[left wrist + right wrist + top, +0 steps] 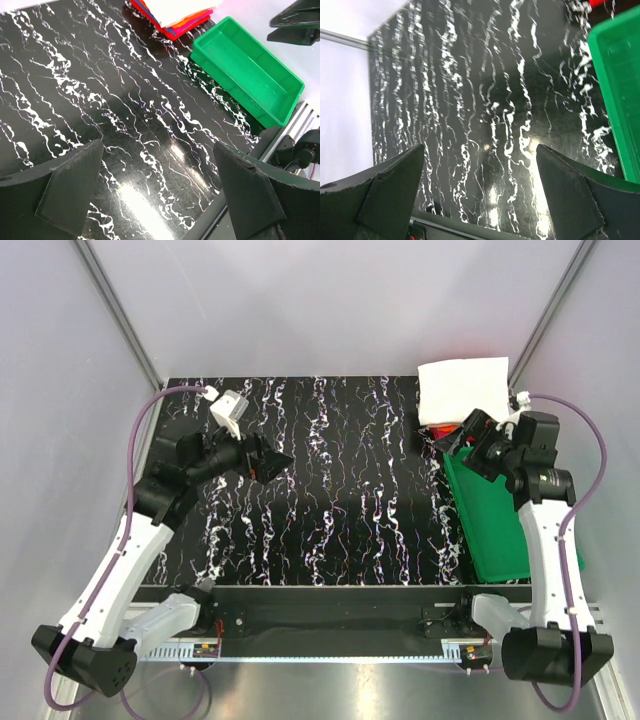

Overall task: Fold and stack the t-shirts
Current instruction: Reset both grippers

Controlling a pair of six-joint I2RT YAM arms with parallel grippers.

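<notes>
The t-shirts (461, 390) lie folded in one stack at the table's far right corner, a cream-white one on top and red edges showing beneath. The left wrist view shows the t-shirts (175, 14) as layered white, orange, pink and red edges. My left gripper (272, 462) hovers over the table's left half, open, nothing between its fingers (70, 187). My right gripper (464, 440) hangs just in front of the stack above the tray's far end, open and empty too, with its fingers (572, 187) spread wide.
A green plastic tray (492, 520) sits empty along the right edge, just in front of the stack. The black marbled tabletop (330, 490) fills the middle. Grey walls and metal frame posts close in the back and sides.
</notes>
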